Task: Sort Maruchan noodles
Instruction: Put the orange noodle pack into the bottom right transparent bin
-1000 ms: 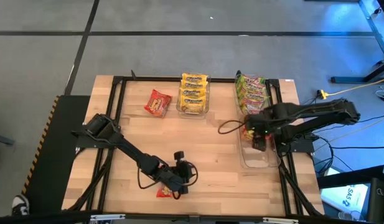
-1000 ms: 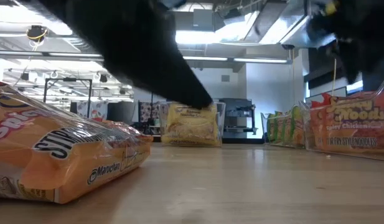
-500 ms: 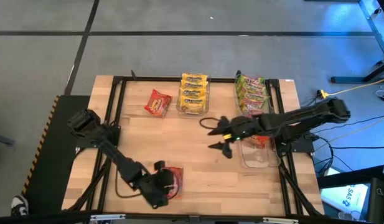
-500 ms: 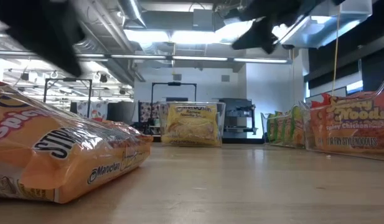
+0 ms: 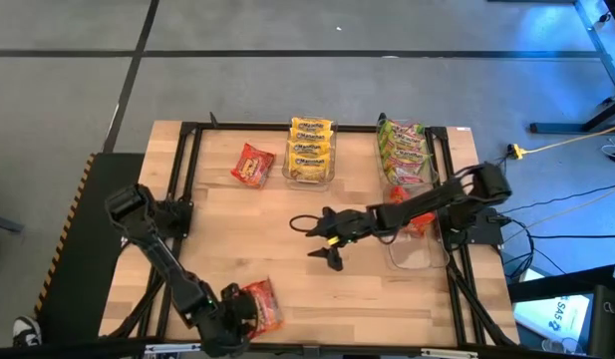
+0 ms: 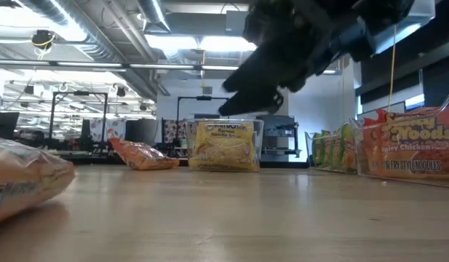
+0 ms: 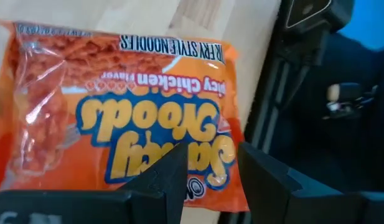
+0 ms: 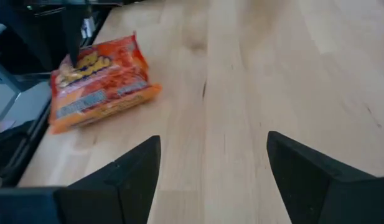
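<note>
At the table's point(image 5: 317, 289) near edge, toward its left corner, the left gripper point(image 5: 230, 321) was part open over a red-orange noodle packet point(image 5: 260, 305). Over the middle of the table, the right gripper point(image 5: 324, 239) hovered, fingers spread and empty. Near the far edge another red-orange packet point(image 5: 252, 165) lay loose beside the bin of yellow packets point(image 5: 309, 150). Along the right edge a long bin point(image 5: 407, 254) held green packets point(image 5: 404, 150) at its far end and a red-orange one point(image 6: 410, 149) nearer
</note>
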{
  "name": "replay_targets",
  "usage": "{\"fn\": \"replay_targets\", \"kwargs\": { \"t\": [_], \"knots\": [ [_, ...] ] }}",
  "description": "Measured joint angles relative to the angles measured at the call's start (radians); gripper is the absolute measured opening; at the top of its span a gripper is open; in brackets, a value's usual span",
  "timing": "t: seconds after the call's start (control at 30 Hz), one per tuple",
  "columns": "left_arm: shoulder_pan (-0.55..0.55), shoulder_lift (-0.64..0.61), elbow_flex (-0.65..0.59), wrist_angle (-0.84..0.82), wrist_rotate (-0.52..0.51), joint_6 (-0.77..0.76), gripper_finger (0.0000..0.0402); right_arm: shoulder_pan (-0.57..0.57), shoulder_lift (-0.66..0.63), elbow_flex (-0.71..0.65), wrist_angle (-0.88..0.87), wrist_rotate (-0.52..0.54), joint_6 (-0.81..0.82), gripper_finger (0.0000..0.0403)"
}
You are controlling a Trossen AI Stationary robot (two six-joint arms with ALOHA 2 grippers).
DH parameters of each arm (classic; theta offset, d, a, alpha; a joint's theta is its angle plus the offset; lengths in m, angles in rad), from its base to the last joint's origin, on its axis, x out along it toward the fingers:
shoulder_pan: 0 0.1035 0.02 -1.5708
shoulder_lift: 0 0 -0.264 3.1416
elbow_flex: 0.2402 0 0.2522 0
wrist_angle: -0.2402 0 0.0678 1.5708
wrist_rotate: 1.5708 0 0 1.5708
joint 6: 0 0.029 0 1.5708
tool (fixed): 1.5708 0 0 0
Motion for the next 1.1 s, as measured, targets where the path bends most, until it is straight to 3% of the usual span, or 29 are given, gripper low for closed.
{"fn": "replay_targets", "kwargs": {
  "t": [0.27,0.4,0.53,0.67,0.83,1.0,1.1],
  "knots": [
    [-0.040,-0.045,0.000,0.006,-0.063,-0.052,0.0133,0.027,0.113,0.049,0.031,0.013,-0.013,0.0264],
    [-0.070,-0.084,0.000,0.011,-0.059,-0.169,0.0133,0.054,0.115,0.051,0.029,0.016,-0.014,0.0264],
    [-0.118,-0.088,0.000,0.143,-0.060,-0.228,0.0133,0.077,0.115,0.051,0.028,0.022,-0.036,0.0264],
    [-0.137,-0.022,0.002,0.292,-0.120,-0.197,0.0133,0.079,0.115,0.051,0.017,0.025,-0.043,0.0264],
    [-0.122,0.103,0.001,0.414,-0.061,-0.196,0.0133,0.076,0.115,0.051,0.018,0.067,-0.063,0.0264],
    [-0.105,0.119,0.000,0.329,-0.055,-0.223,0.0133,0.076,0.115,0.051,0.018,0.098,-0.080,0.0264],
    [-0.111,0.091,0.000,0.199,-0.059,-0.293,0.0133,0.076,0.115,0.051,0.018,0.100,-0.085,0.0264]
  ]
}}
